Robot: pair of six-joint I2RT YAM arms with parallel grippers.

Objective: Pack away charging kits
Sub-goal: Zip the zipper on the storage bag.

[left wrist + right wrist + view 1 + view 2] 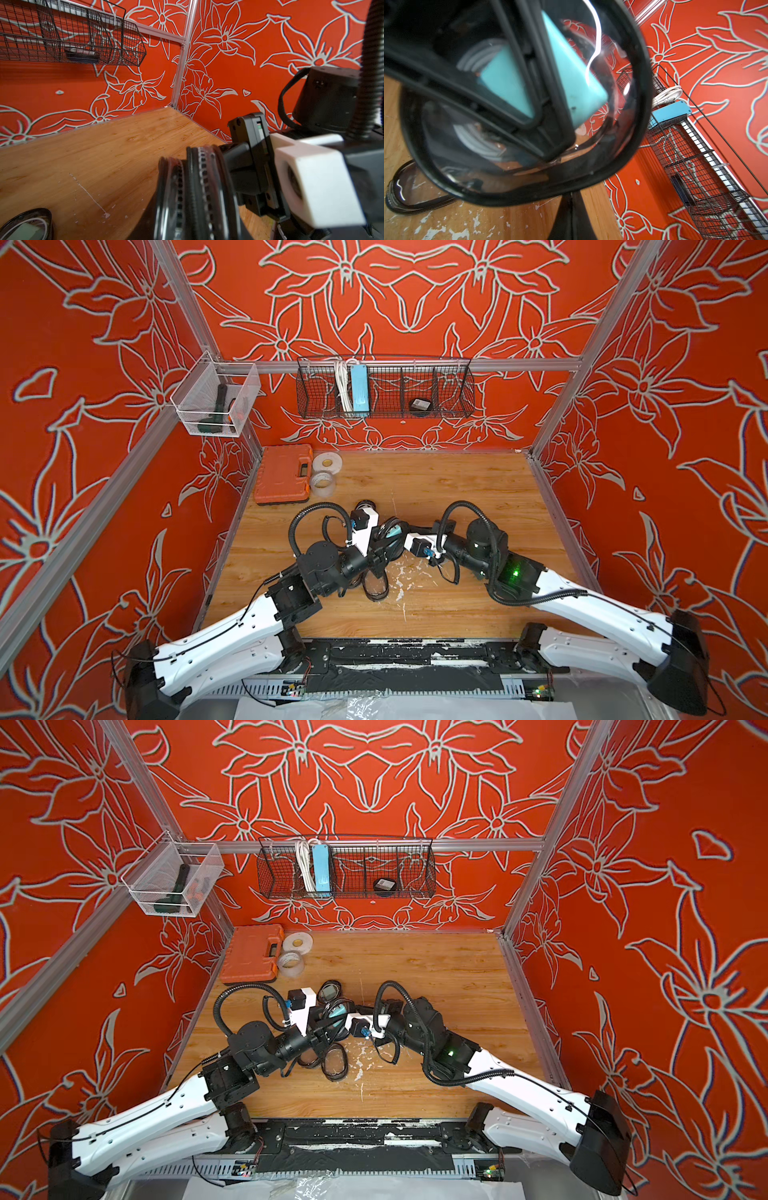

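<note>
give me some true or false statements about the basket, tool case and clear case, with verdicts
1. The blue power strip stands in the black wire basket. True.
2. The orange tool case lies open. False: it is shut.
3. A teal plug adapter is inside the clear oval case between the arms. True.
4. The two tape rolls sit on top of the tool case. False: they lie on the table beside it.
5. The basket holds no oval case. True: a small dark item, not an oval case, lies in another compartment than the power strip.
</note>
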